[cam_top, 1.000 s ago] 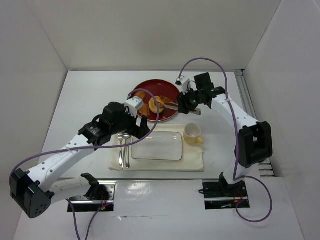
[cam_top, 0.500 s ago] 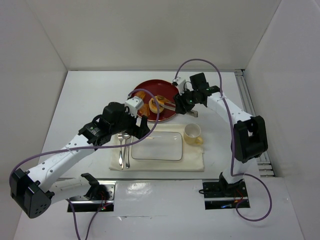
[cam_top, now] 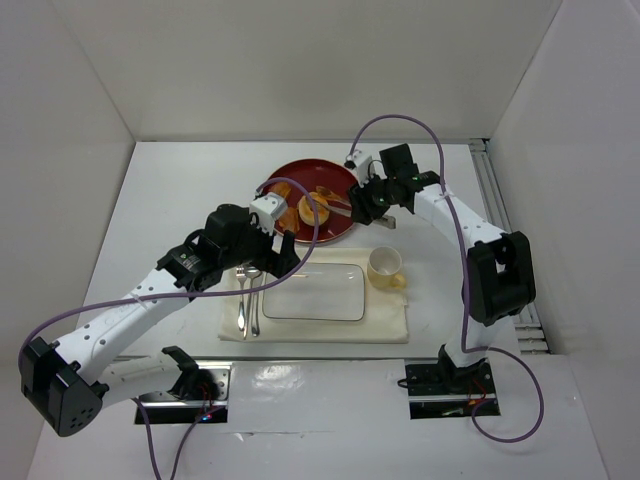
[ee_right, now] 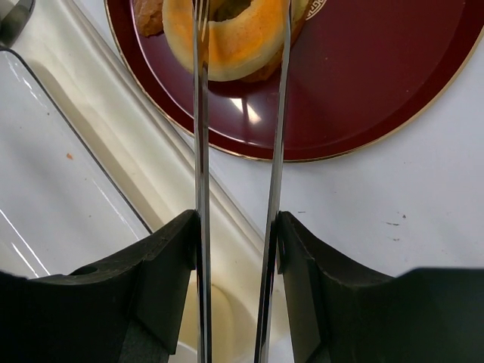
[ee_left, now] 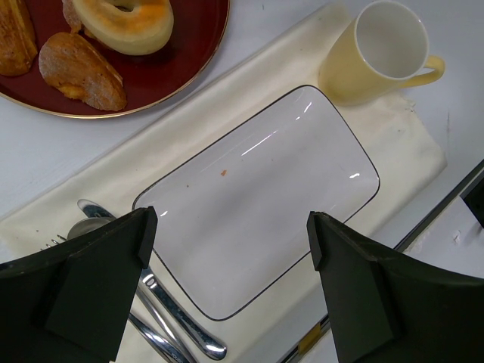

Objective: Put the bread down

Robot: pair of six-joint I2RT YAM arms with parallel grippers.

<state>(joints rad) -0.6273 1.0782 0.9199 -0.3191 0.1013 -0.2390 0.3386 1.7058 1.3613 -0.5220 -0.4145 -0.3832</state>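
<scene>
The bread (ee_right: pixel 234 45) is a golden ring-shaped roll lying on the red plate (ee_right: pixel 363 83); it also shows as bread (cam_top: pixel 312 208) and bread (ee_left: pixel 125 23). My right gripper (ee_right: pixel 236 227) is shut on a pair of metal tongs (ee_right: pixel 198 136). The two blades of the tongs reach over the roll, one on each side of its hole, and their tips are cut off by the frame. From above, the right gripper (cam_top: pixel 377 200) hangs at the plate's right rim. My left gripper (ee_left: pixel 231 238) is open and empty above the white rectangular plate (ee_left: pixel 257 189).
Two darker bread pieces (ee_left: pixel 79 72) lie beside the roll on the red plate (cam_top: pixel 300 175). The white plate (cam_top: pixel 315 292) rests on a cream napkin (cam_top: pixel 390 325) with a yellow cup (cam_top: pixel 385 265) on its right and a fork and spoon (cam_top: pixel 247 300) on its left.
My right gripper has moved a little back and left, sliding the tongs farther over the red plate onto the roll. The left arm has not moved.
</scene>
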